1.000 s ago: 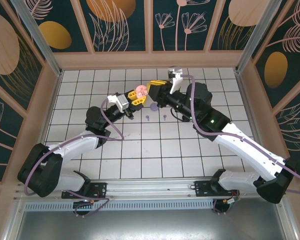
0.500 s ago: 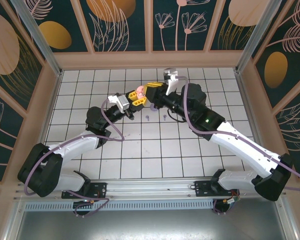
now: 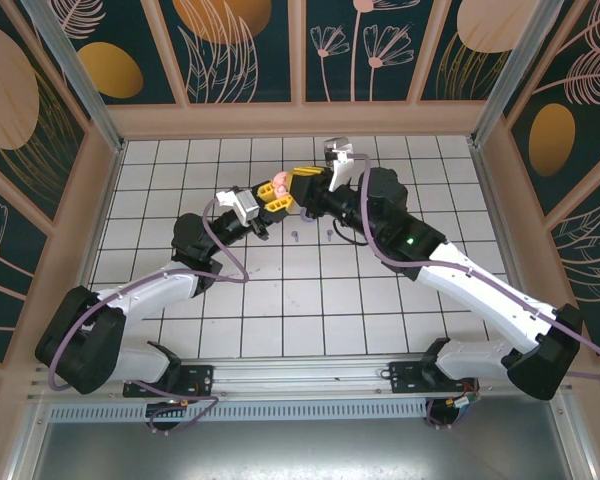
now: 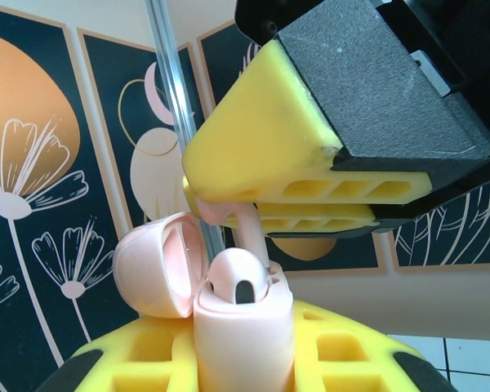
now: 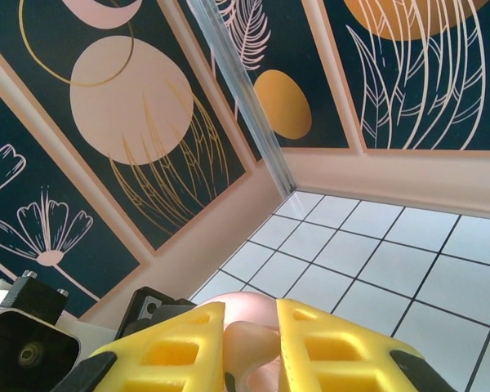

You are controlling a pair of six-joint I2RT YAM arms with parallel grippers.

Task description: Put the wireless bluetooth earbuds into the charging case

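My left gripper (image 3: 272, 197) is shut on a pale pink charging case (image 4: 245, 335) and holds it upright above the tiles, its lid (image 4: 153, 265) swung open to the left. One pink earbud (image 4: 237, 279) sits in the case. My right gripper (image 3: 302, 186) meets it from the right, shut on a second pink earbud (image 5: 250, 343). That earbud's stem (image 4: 248, 222) reaches down to the case's top, right behind the seated one. The right gripper's yellow fingers (image 4: 269, 139) hang just over the case. Two lilac earbuds (image 3: 295, 237) (image 3: 329, 234) lie on the tiles below the grippers.
White tiled floor (image 3: 280, 300) enclosed by peach walls with dark floral panels (image 3: 240, 50). A metal corner post (image 5: 245, 98) stands at the far left corner. Both arms cross the middle of the floor toward the back.
The right gripper has moved left with the pink earbud, closing up on the case held by the left gripper. The left arm has stayed put.
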